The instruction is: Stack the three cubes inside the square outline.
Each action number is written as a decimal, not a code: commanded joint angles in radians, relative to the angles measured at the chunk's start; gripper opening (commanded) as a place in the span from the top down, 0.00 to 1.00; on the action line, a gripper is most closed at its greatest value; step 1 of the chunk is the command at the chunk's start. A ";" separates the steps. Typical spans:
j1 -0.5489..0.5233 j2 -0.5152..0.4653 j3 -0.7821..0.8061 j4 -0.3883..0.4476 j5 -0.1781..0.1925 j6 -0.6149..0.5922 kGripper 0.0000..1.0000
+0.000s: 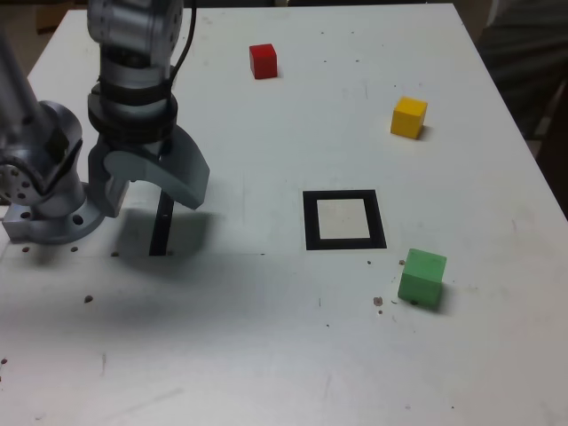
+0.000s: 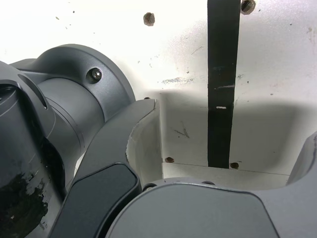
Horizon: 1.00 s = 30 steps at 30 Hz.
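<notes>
My tool (image 1: 146,191) hangs released over the black strip (image 1: 162,224), holding nothing.
From the square outline (image 1: 344,220): green cube (image 1: 422,278) just beside, yellow cube (image 1: 409,117) and red cube (image 1: 263,61) well apart.

Bright overhead light, soft arm shadow on table (image 1: 266,355), slight blur.

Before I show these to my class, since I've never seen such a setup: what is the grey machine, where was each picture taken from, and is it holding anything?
The grey machine is a robot arm; its hand hangs open and empty over a white table. One picture is from a camera off the arm. The other is from a camera on the wrist, looking down past the hand at a narrow black strip. On the table lie a red cube, a yellow cube, a green cube, and a black square outline with nothing inside.
</notes>
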 commanded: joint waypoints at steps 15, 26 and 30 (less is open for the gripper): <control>-0.002 -0.005 -0.001 0.009 0.001 0.002 0.01; -0.001 -0.009 -0.046 0.072 0.023 0.019 0.00; 0.012 -0.005 -0.097 0.117 0.060 0.045 0.00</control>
